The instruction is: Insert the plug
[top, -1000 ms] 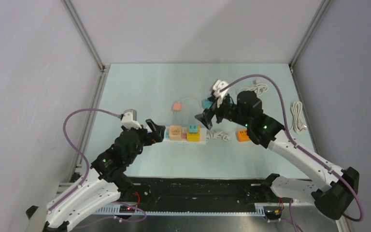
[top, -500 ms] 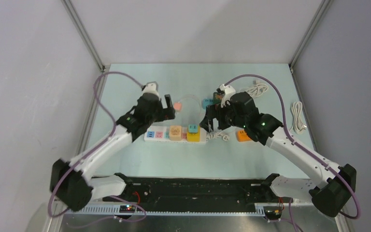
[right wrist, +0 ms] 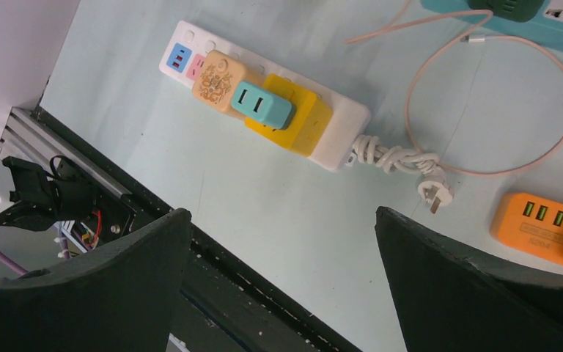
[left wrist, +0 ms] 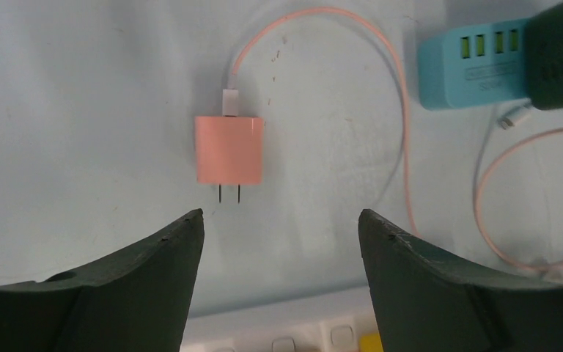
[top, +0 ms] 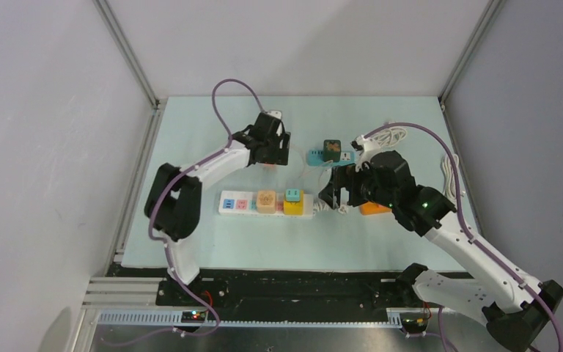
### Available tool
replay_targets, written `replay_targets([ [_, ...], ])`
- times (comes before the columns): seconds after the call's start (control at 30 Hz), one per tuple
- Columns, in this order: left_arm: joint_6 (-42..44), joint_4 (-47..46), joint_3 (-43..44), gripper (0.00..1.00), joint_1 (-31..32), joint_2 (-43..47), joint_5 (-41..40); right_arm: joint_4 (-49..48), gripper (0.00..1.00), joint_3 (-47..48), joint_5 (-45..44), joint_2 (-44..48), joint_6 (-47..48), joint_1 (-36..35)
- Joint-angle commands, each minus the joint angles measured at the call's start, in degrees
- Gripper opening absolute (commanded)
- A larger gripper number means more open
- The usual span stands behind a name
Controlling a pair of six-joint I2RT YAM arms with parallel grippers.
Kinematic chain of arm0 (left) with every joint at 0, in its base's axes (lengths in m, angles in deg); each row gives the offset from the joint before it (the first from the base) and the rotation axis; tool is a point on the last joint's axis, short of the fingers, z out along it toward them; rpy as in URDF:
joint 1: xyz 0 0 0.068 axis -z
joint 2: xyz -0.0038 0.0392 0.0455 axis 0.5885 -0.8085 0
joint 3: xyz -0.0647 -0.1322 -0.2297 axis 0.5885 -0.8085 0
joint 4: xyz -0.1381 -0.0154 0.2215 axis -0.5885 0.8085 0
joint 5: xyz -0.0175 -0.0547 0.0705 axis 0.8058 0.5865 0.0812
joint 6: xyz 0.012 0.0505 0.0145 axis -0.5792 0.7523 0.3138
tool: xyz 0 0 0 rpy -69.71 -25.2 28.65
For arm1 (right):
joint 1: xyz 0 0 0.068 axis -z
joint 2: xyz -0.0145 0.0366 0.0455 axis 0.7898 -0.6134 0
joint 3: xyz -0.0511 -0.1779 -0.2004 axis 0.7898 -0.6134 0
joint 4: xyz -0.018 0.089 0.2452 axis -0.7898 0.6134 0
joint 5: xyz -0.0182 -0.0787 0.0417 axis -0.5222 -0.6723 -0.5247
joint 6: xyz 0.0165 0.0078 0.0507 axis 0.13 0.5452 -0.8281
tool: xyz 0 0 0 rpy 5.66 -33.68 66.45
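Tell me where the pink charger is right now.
The pink charger lies flat on the table, centre-left in the left wrist view, just beyond the open left hand, untouched, with the blue USB block at that view's upper right.

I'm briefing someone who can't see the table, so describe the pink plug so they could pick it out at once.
Find the long white power strip. Just beyond it, beneath the open left gripper, the pink plug lies flat. Unlike the tan block, teal block and yellow block seated on the strip, it is loose, two bare prongs showing, a pink cable looping from its back.
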Motion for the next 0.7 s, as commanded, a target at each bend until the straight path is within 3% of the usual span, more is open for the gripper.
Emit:
replay_targets([
  [0.0, 0.25, 4.44, 5.65, 0.81, -0.76, -5.54, -1.04, 0.76, 0.99, -0.54, -0.77, 1.53, -0.16, 0.99],
  [0.4, 1.43, 13.18, 17.07, 0.82, -4.3, -17.6, 0.35, 1.79, 0.99, -0.53, -2.82, 1.91, 1.22, 1.1],
  [0.67, 4.43, 13.12, 16.82, 0.69, -4.63, -18.18, 3.58, 1.54, 1.0, -0.55, -3.26, 0.14, 1.85, 1.13],
])
